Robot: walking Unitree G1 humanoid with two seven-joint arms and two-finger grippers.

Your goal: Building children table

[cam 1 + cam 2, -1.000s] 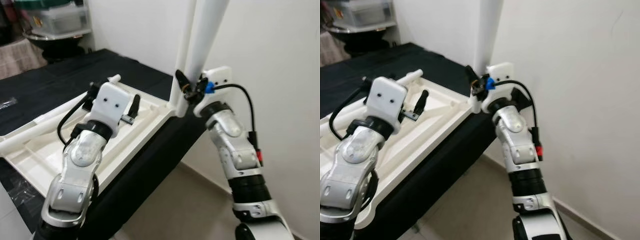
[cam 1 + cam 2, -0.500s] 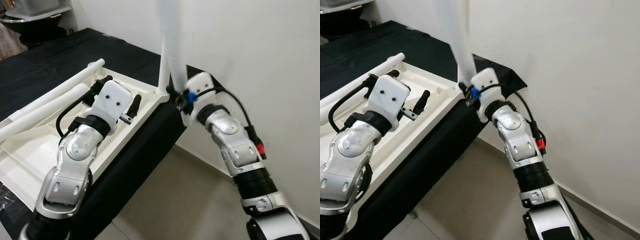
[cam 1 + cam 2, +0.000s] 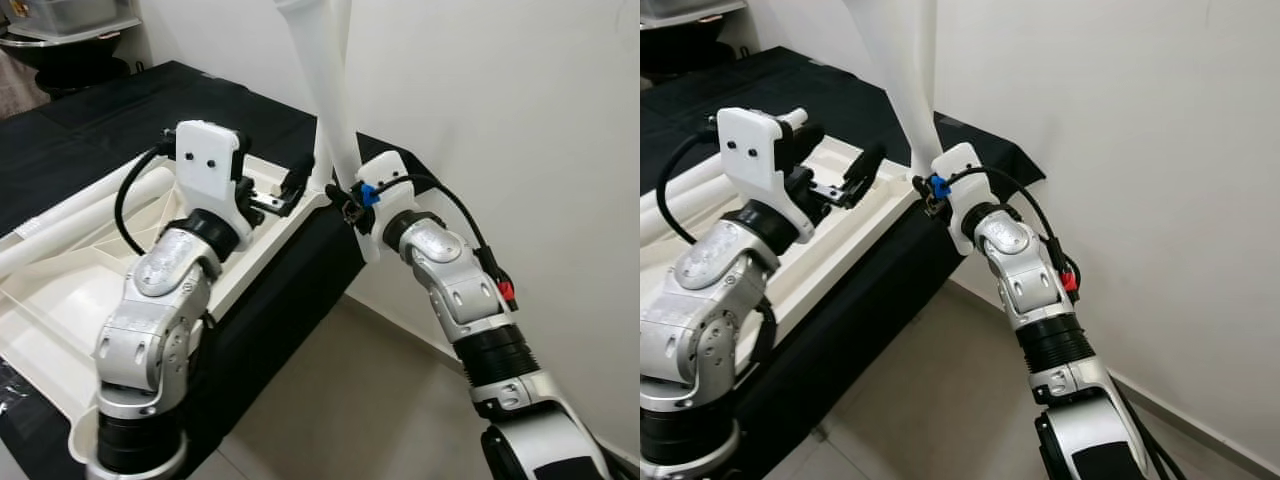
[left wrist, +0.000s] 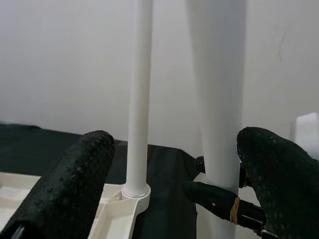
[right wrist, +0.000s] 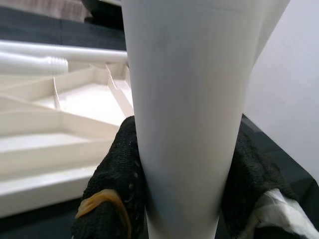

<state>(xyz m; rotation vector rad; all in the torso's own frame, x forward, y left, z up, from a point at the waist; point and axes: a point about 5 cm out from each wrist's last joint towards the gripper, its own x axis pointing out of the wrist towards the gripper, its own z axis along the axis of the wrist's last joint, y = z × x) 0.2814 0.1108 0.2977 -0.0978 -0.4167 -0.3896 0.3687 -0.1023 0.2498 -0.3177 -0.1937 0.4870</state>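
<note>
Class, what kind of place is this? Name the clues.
Probably a room in a home: a plain white wall, a beige tiled floor, and storage shelving with a clear plastic bin behind a black-covered work surface.

White wall (image 3: 520, 110) — beige floor (image 3: 330, 420)

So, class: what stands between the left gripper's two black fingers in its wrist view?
A thin upright white tube socketed in the tabletop's corner, untouched by the left gripper.
</note>
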